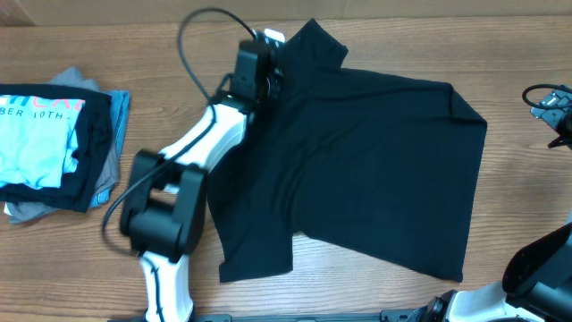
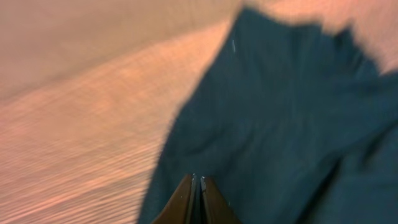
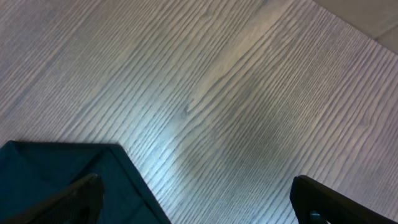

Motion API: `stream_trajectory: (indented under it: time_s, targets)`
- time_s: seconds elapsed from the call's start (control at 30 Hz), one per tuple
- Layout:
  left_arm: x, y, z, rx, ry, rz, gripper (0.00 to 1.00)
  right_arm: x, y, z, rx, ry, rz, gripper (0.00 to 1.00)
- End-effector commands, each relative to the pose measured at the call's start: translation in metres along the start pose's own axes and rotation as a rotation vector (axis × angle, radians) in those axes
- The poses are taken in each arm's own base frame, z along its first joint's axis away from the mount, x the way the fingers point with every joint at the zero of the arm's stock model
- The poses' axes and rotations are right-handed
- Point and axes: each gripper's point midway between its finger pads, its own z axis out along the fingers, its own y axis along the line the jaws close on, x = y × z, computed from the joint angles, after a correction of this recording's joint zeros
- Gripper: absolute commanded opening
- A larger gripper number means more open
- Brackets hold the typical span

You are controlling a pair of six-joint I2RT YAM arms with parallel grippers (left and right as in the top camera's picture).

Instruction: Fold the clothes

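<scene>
A black T-shirt lies spread across the middle of the wooden table, with a sleeve at the front left and a raised flap at the back. My left gripper is at the shirt's back left edge. In the left wrist view its fingers are pressed together above the black fabric; that view is blurred. My right gripper is open and empty over bare table. A corner of the shirt lies under its left finger. The right arm is at the front right.
A stack of folded clothes sits at the far left, with a light blue T-shirt with white lettering on top of dark and grey pieces. My right gripper with its cable is at the right edge.
</scene>
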Motion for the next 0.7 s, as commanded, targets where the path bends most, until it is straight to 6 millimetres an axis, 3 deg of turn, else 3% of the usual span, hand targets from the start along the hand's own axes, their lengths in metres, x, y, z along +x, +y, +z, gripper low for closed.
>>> stream_trajectory:
  time_s: [0.0, 0.33, 0.47, 0.67]
  targets:
    - [0.031, -0.001, 0.028, 0.021, 0.037, 0.084, 0.09, -0.003, 0.000, -0.003, -0.006, -0.012, 0.015, 1.00]
    - [0.091, 0.032, 0.062, 0.017, 0.132, -0.008, 0.12, -0.003, 0.000, -0.003, -0.006, -0.012, 0.015, 1.00]
    - [0.100, 0.040, 0.063, 0.054, 0.151, -0.073, 0.13, -0.003, 0.000, -0.003, -0.006, -0.012, 0.015, 1.00]
    - [0.113, 0.068, 0.062, 0.020, 0.184, -0.112, 0.15, -0.003, 0.000, -0.003, -0.006, -0.012, 0.015, 1.00]
